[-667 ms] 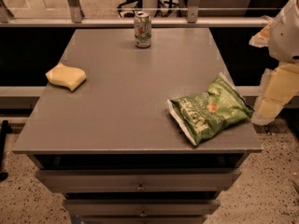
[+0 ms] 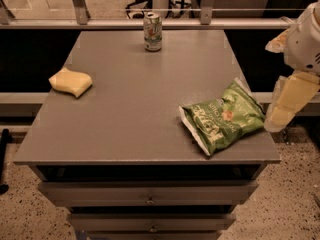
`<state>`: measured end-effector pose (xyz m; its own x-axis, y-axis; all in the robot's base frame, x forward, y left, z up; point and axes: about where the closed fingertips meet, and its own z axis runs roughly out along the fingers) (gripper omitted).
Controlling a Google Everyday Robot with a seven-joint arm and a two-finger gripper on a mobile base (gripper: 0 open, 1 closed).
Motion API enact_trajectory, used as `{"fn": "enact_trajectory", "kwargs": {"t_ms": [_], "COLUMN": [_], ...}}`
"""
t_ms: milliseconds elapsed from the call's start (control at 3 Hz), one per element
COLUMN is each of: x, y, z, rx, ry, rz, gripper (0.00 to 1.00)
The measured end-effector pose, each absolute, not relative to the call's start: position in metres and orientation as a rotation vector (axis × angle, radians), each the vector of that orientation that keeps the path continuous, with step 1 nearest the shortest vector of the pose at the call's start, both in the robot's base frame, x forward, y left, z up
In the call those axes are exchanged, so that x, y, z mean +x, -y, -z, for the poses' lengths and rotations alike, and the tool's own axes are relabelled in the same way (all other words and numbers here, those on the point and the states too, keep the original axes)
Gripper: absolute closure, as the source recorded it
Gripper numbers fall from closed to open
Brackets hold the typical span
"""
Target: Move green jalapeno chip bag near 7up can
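The green jalapeno chip bag lies flat on the grey table, near its front right corner. The 7up can stands upright at the far edge of the table, near the middle, well away from the bag. My gripper hangs just off the table's right edge, beside the bag's right end and well above table height. It holds nothing that I can see.
A yellow sponge-like lump lies at the table's left side. Drawers sit under the table front. A railing with metal posts runs behind the far edge.
My gripper has edged slightly left toward the bag. The bag, can and sponge have not moved.
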<state>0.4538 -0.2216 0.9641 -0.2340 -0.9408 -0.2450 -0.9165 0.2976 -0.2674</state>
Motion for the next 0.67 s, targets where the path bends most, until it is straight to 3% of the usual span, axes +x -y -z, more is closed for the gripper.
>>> {"fn": "enact_trajectory", "kwargs": {"t_ms": [667], "x": [0.508], "y": [0.249], "z": [-0.912], "rx": [-1.499], "ry": [-2.228], "rz": [-0.025], "gripper": [0.00]}}
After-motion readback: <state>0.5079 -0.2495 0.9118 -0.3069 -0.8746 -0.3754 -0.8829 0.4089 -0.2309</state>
